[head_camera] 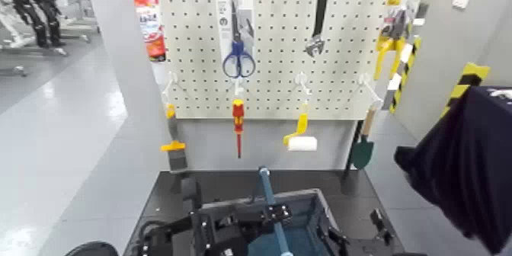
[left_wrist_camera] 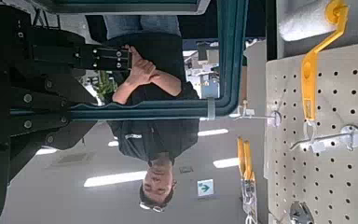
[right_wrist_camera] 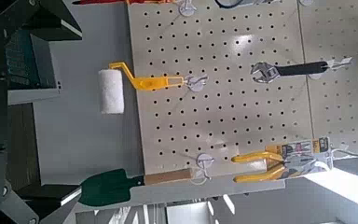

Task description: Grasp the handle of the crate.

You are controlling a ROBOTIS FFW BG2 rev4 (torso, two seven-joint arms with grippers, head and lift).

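Note:
The blue-grey crate [head_camera: 314, 215] sits at the bottom centre of the head view on a black table. Its thin blue-grey handle [head_camera: 266, 193] stands upright over it. My left gripper [head_camera: 203, 232] is low at the handle's left. In the left wrist view the handle [left_wrist_camera: 168, 109] runs in as a bent bar and ends between the black fingers [left_wrist_camera: 98, 58] of the left gripper [left_wrist_camera: 79, 93], which are shut on it. My right gripper [head_camera: 373, 225] is low at the crate's right, open and empty, facing the pegboard.
A white pegboard [head_camera: 282, 84] stands behind the crate with blue scissors [head_camera: 238, 57], a red-and-yellow screwdriver [head_camera: 238, 122], a wrench [head_camera: 318, 23], a yellow paint roller [head_camera: 299, 133] and a green trowel [head_camera: 363, 148]. A person's dark sleeve [head_camera: 465, 160] is at the right.

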